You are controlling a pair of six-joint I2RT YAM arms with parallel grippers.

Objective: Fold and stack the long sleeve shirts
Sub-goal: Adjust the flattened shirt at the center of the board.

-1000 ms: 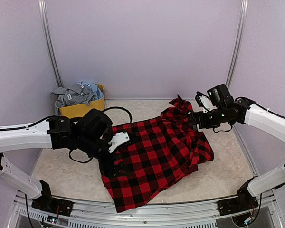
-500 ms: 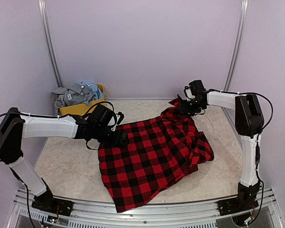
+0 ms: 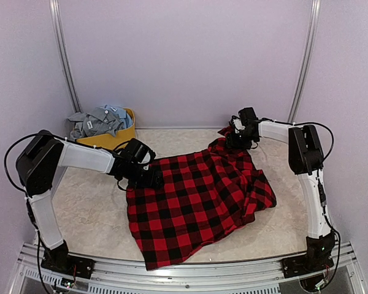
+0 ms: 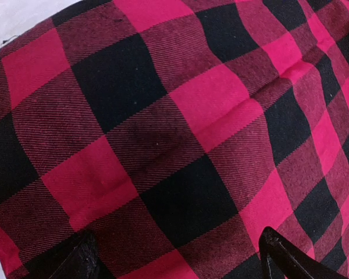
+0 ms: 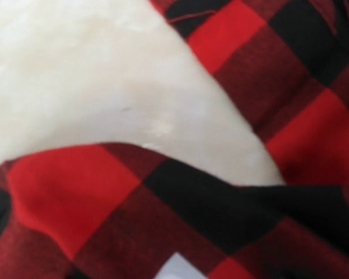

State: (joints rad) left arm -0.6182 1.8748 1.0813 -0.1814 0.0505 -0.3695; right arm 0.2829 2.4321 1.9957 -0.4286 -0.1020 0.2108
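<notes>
One shirt, the red-and-black checked flannel (image 3: 202,202), lies on the surface (image 3: 86,208). It is spread out but skewed, with a bunched ridge down its right side and a rumpled peak at its far corner. We see no fold in it and no stack anywhere, so we judge the task barely begun.

The left claw (image 3: 152,178) sits low at the far-left corner of the flannel. In its wrist view the fingertips (image 4: 78,261) stand wide apart, with flat cloth between them and nothing pinched.

The right claw (image 3: 238,141) is down at the rumpled far corner. Its wrist view is blurred and shows only a cloth edge and bare surface close up. We cannot tell whether that claw is apart, together, or clamped on cloth.

At the back left, a grey shirt (image 3: 95,122) and a pale blue shirt (image 3: 118,112) sit heaped in a yellow tub (image 3: 127,136). What we think is left: flatten and square the flannel, fold it, then take each shirt from the tub, fold it and stack it.
</notes>
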